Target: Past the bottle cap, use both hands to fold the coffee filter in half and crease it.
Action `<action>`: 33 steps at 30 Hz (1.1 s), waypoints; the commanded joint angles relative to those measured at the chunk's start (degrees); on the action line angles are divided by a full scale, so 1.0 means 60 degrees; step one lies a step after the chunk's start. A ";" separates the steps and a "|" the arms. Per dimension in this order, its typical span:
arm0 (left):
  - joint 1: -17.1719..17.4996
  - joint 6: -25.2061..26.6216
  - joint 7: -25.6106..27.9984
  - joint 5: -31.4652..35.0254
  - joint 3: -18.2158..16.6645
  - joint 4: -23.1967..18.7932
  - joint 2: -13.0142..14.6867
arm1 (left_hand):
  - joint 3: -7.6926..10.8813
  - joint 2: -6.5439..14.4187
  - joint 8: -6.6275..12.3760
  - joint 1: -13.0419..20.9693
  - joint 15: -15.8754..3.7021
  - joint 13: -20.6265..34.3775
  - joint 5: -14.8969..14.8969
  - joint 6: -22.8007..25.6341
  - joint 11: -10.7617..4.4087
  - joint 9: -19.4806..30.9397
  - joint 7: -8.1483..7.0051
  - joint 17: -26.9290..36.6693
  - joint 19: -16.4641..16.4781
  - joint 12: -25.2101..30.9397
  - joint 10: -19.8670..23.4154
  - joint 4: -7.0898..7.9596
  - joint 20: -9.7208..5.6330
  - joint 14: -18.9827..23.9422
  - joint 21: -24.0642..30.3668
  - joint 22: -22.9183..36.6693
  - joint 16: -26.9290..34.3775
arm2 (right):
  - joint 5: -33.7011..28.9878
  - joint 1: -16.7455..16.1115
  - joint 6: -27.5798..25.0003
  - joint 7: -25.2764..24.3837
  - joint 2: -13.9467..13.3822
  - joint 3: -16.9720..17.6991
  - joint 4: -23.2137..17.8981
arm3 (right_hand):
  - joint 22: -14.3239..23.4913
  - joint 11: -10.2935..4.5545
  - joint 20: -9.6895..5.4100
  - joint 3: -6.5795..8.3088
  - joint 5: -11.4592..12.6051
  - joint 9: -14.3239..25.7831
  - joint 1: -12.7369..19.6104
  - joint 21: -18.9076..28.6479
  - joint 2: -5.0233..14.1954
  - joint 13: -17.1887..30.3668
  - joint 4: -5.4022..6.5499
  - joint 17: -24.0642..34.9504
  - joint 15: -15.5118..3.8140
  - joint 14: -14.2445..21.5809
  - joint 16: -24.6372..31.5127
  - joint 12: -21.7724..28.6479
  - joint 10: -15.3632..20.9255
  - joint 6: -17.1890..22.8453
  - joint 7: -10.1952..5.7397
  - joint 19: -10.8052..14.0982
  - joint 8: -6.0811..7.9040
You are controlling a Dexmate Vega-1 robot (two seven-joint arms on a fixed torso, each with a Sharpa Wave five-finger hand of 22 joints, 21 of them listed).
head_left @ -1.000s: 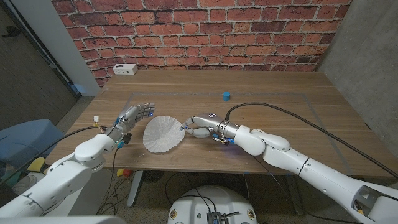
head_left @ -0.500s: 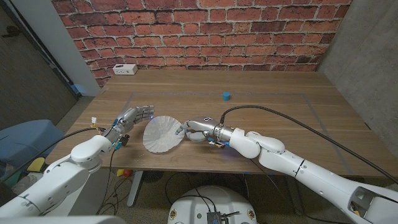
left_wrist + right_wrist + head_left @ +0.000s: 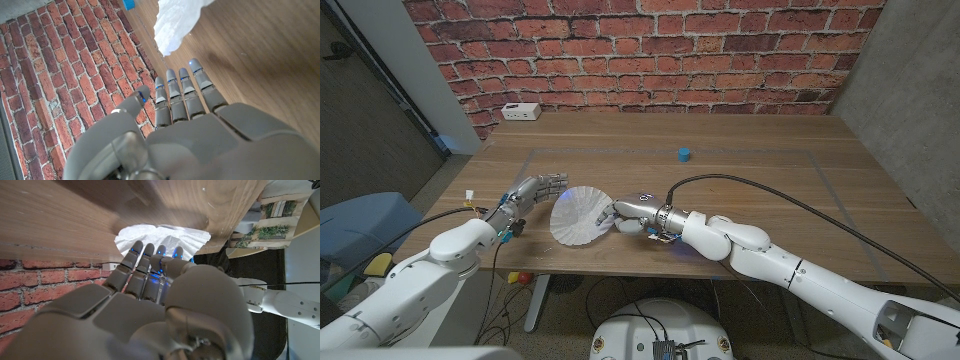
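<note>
A wooden desk (image 3: 750, 160) stands against the brick wall. A white coffee filter (image 3: 580, 215) lies near its front edge, with its right side lifted off the wood. A small blue bottle cap (image 3: 684, 153) sits farther back, well apart from the filter. At the far left corner, close to the wall, rests a small white box (image 3: 522, 111).

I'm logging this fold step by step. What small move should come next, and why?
Probably bring the left hand in to pin the near-left edge of the filter. The right hand has the filter's right edge at its fingertips and that side is lifted, while the left hand is open beside the filter, not touching it. Pinning it should keep the paper from sliding as it folds.
</note>
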 commanded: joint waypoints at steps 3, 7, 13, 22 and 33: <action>-0.0526 0.0200 -0.0779 -0.0382 0.0320 0.0426 0.0098 | 0.0016 -0.0224 0.0010 -0.0021 0.0035 0.0007 0.0048 0.0202 0.0092 0.0039 0.0056 0.0000 0.0354 -0.0016 0.0166 -0.0007 0.0035 0.0215 0.0191 -0.0021 -0.0060 | 0.0472 0.0447 -0.0236 0.1020 0.0294 -0.0310 0.0574 | -0.0006 0.0381 -0.0019 -0.0039 0.0167 0.0012 0.0113 0.0203 -0.0386 0.0004 -0.0170 -0.0240 -0.0554 0.0389 -0.0083 0.0135 0.0489 0.0510 0.0206 0.0222 0.0106; -0.0758 0.0085 -0.1192 -0.0611 0.0449 0.0633 0.0046 | -0.0031 -0.0346 0.0042 -0.0103 -0.0027 -0.0005 0.0048 0.0395 -0.0024 0.0042 0.0107 -0.0021 0.0586 -0.0028 0.0329 -0.0035 -0.0014 0.0414 0.0273 -0.0037 -0.0067 | 0.0542 0.0575 -0.0400 0.1186 0.0383 -0.0411 0.0829 | -0.0047 0.0564 0.0254 -0.0157 0.0180 -0.0001 -0.0203 0.0342 -0.0504 -0.0014 -0.0147 -0.0476 -0.0303 0.0973 -0.0129 0.0212 0.0941 0.0904 0.0422 0.0482 0.0117; -0.1035 -0.0116 -0.1883 -0.1165 0.0572 0.0990 -0.0138 | -0.0075 -0.0363 0.0072 -0.0271 -0.0105 -0.0025 0.0058 0.0766 -0.0023 0.0046 0.0228 -0.0016 0.1227 0.0027 0.0959 -0.0005 -0.0145 0.1056 0.0506 -0.0058 -0.0005 | 0.0496 0.0754 -0.0569 0.1249 0.0480 -0.0592 0.1156 | -0.0065 0.0670 0.0281 -0.0132 0.0202 -0.0004 -0.0308 0.0428 -0.0515 -0.0026 -0.0207 -0.0613 -0.0361 0.1251 -0.0196 0.0215 0.1118 0.1025 0.0426 0.0657 0.0083; -0.1138 -0.0706 -0.2687 -0.1860 0.0512 0.1235 -0.0487 | 0.0041 -0.0332 0.0184 -0.0759 -0.0454 -0.0067 0.0226 0.2049 -0.0034 0.0074 0.0689 -0.0008 0.3226 -0.0061 0.2500 0.0203 -0.0650 0.3907 0.1312 -0.0055 0.0388 | 0.0433 0.0847 -0.0808 0.1150 0.0488 -0.0718 0.1224 | -0.0075 0.0668 0.0314 -0.0150 0.0200 -0.0005 -0.0362 0.0444 -0.0486 -0.0034 -0.0218 -0.0644 -0.0331 0.1235 -0.0276 0.0176 0.1123 0.1057 0.0429 0.0672 0.0052; -0.1049 -0.0303 -0.2123 -0.0925 0.0575 0.0501 0.0415 | 0.0155 -0.0245 -0.0060 -0.1001 -0.0456 -0.0073 0.0297 0.1940 -0.0017 0.0091 0.0678 0.0030 0.2823 -0.0418 0.2597 0.0410 -0.0904 0.3689 0.1260 -0.0011 -0.0014 | 0.0567 0.0835 -0.0835 0.0987 0.0409 -0.0723 0.1215 | -0.0083 0.0654 0.0343 -0.0201 0.0183 -0.0007 -0.0390 0.0453 -0.0434 -0.0039 -0.0239 -0.0639 -0.0275 0.1225 -0.0324 0.0148 0.1157 0.1089 0.0456 0.0671 0.0023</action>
